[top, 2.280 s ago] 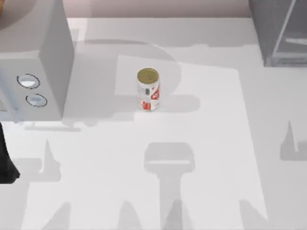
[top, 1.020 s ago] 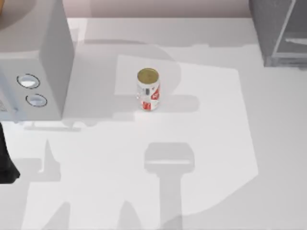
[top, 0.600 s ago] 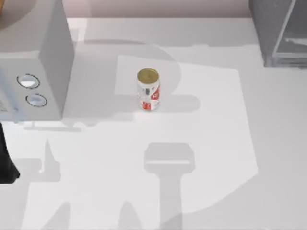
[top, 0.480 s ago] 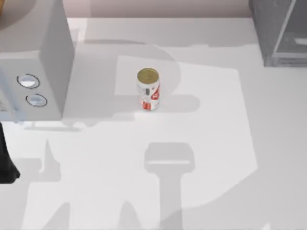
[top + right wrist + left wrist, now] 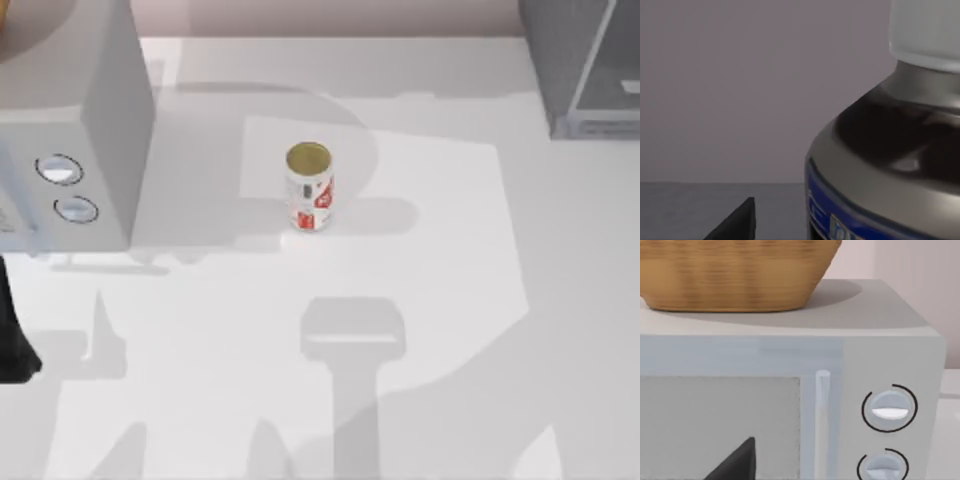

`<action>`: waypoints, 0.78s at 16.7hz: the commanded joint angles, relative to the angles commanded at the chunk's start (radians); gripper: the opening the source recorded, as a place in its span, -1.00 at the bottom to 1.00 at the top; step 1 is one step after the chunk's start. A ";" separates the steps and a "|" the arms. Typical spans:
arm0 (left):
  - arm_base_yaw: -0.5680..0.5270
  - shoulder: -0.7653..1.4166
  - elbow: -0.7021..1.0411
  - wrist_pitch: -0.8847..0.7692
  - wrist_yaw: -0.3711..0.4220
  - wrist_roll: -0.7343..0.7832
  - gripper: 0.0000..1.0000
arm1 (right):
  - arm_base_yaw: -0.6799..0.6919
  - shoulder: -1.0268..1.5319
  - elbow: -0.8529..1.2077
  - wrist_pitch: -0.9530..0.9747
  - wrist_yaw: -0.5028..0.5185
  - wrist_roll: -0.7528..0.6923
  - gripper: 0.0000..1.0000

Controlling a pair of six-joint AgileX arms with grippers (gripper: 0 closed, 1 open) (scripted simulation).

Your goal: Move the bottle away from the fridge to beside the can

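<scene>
The can (image 5: 309,187) is seen mid-worktop (image 5: 450,280), a dialled box (image 5: 70,140) at the left edge, the fridge (image 5: 585,65) at the far right corner. The bottle (image 5: 890,165) is seen close in the right wrist view; its place on the worktop and both pincers' openings cannot be told.

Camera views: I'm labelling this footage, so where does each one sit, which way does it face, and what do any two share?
Top view: above the table, looking down on the can; fridge at far right.
Left wrist view: on the left arm, facing the microwave under a basket; a dark fingertip shows.
Right wrist view: on the right arm, close to the bottle; a dark fingertip shows.
Shared: top and left wrist views both show the microwave's dials.
</scene>
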 joint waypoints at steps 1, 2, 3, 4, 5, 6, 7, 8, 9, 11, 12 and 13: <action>0.000 0.000 0.000 0.000 0.000 0.000 1.00 | 0.000 0.001 0.001 -0.001 0.000 0.000 1.00; 0.000 0.000 0.000 0.000 0.000 0.000 1.00 | 0.000 0.001 0.001 -0.001 0.000 0.000 1.00; 0.000 0.000 0.000 0.000 0.000 0.000 1.00 | 0.000 0.001 0.001 -0.001 0.000 0.000 1.00; 0.000 0.000 0.000 0.000 0.000 0.000 1.00 | 0.000 0.001 0.001 -0.001 0.000 0.000 1.00; 0.000 0.000 0.000 0.000 0.000 0.000 1.00 | 0.000 0.001 0.001 -0.001 0.000 0.000 0.85; 0.000 0.000 0.000 0.000 0.000 0.000 1.00 | 0.000 0.001 0.001 -0.001 0.000 0.000 0.70; 0.000 0.000 0.000 0.000 0.000 0.000 1.00 | 0.000 0.001 0.001 -0.001 0.000 0.000 0.55; 0.000 0.000 0.000 0.000 0.000 0.000 1.00 | 0.000 0.001 0.001 -0.001 0.000 0.000 0.40; 0.000 0.000 0.000 0.000 0.000 0.000 1.00 | 0.000 0.001 0.001 -0.001 0.000 0.000 0.25; 0.000 0.000 0.000 0.000 0.000 0.000 1.00 | 0.000 0.001 0.001 -0.001 0.000 0.000 -0.06; 0.000 0.000 0.000 0.000 0.000 0.000 1.00 | 0.000 0.001 0.001 -0.001 0.000 0.000 -0.21; 0.000 0.000 0.000 0.000 0.000 0.000 1.00 | 0.000 0.001 0.001 -0.001 0.000 0.000 -0.36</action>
